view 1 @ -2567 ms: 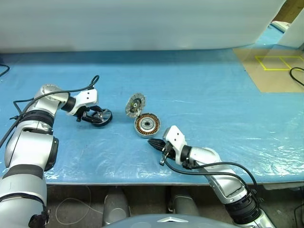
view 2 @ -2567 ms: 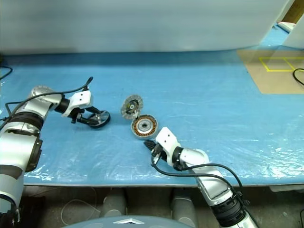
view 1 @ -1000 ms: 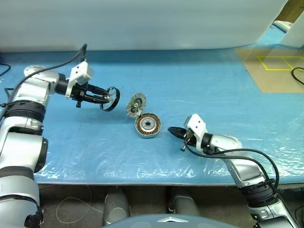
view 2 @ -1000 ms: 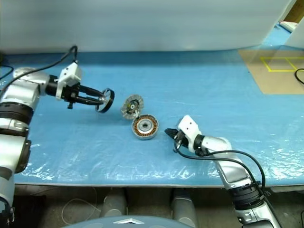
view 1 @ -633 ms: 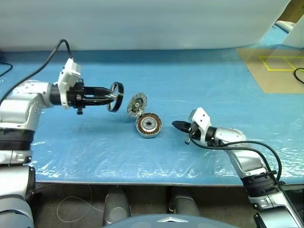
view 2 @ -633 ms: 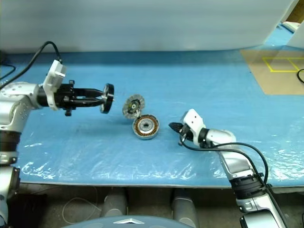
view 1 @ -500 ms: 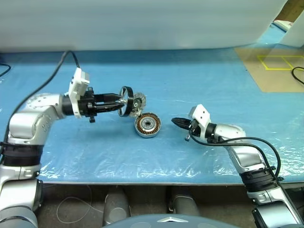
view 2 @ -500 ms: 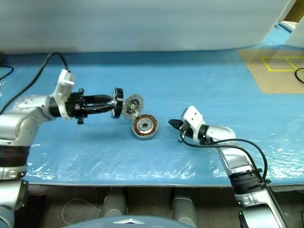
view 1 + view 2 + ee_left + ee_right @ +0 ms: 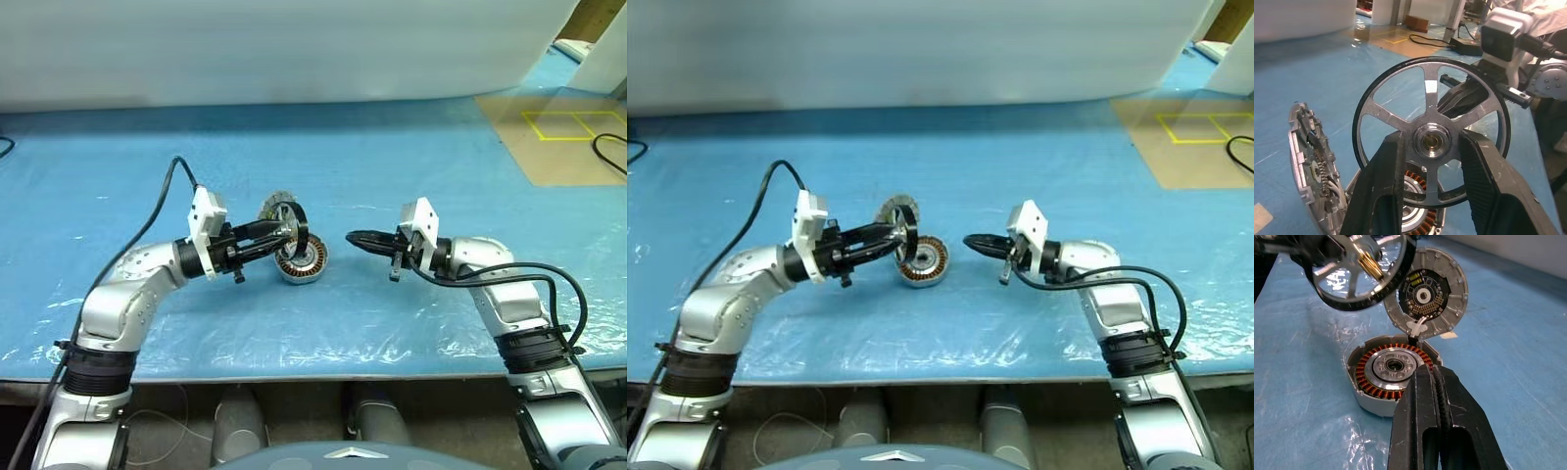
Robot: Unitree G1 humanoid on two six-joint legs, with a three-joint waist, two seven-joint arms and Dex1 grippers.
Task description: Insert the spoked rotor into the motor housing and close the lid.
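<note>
I am seeing even, diffuse overhead light across the blue table cover [image 9: 411, 157]; shadows under the arms are staying soft and short. The plastic film is throwing pale glare streaks, strongest toward 6 o'clock of the head views. The white backdrop [image 9: 294, 49] at 12 o'clock is reading bright, nearly washed out. In the left wrist view the spoked rotor [image 9: 1432, 142] is glinting on spokes and hub, with the background going soft. In the right wrist view the rotor's rim is slightly blurring, while the motor housing [image 9: 1391, 372] is staying crisp.
</note>
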